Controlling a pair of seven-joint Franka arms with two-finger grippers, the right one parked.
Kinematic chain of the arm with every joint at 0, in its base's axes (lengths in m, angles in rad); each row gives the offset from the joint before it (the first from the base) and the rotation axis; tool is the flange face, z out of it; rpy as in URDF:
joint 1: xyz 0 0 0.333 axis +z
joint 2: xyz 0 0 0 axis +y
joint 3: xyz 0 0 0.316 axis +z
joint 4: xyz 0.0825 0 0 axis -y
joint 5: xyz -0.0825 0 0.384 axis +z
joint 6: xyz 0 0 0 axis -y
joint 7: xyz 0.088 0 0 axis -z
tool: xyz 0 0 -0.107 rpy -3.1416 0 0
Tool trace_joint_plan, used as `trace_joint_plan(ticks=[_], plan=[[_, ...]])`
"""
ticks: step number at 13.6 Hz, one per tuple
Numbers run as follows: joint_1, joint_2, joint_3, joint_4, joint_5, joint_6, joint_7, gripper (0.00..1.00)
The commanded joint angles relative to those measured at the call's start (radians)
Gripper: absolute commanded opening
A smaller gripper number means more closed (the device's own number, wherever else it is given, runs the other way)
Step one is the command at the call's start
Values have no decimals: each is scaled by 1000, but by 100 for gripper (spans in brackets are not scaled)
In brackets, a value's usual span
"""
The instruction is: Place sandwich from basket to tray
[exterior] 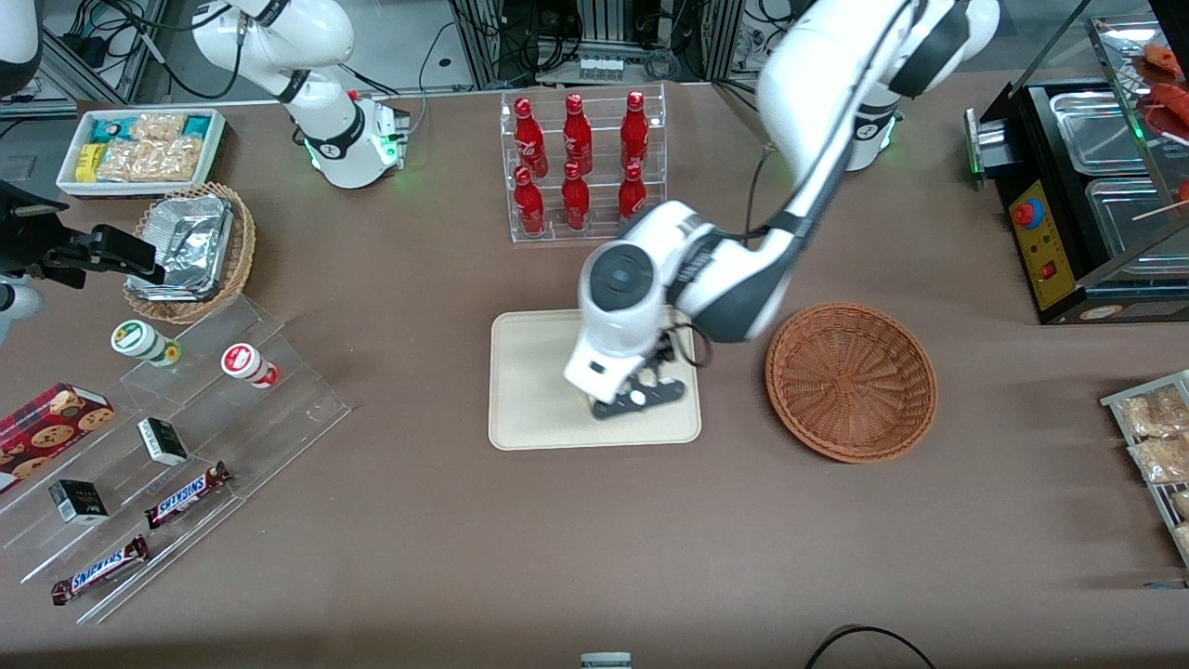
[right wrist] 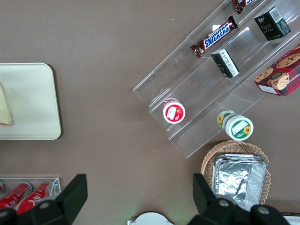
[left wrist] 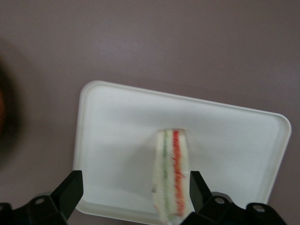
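Looking down from the front, we saw the left arm's gripper well above the tray. The wrist view showed its fingers spread wide, released, with the sandwich standing on edge on the tray below them; whether one finger was touching the wedge or not, we could not tell, while the other sat well apart from it. Red and green filling stripes ran along the visible edge of the pale bread. In the parked arm's wrist view we caught a sliver of the sandwich lying on the tray. The basket sat just beside the tray toward the working arm's end of the table, and we saw nothing inside it. Farther from the front camera than the tray stood a clear rack of red bottles. Toward the parked arm's end we noted a foil-lined basket, a white bin of snacks and a clear stepped stand with Snickers bars on it.
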Motion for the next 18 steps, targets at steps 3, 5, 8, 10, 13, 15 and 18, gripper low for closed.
trace_joint_plan(ticks=[3,5,8,10,13,15,18], plan=[[118,-134,-8,-111,0,-113,226,100],[181,-223,-10,-218,-3,-101,306,100],[287,-334,-8,-330,-43,-101,484,100],[333,-369,-4,-346,-43,-125,605,100],[421,-418,-5,-352,-43,-188,769,100],[468,-455,-5,-355,-43,-220,841,100],[507,-506,-5,-360,-45,-265,909,100]])
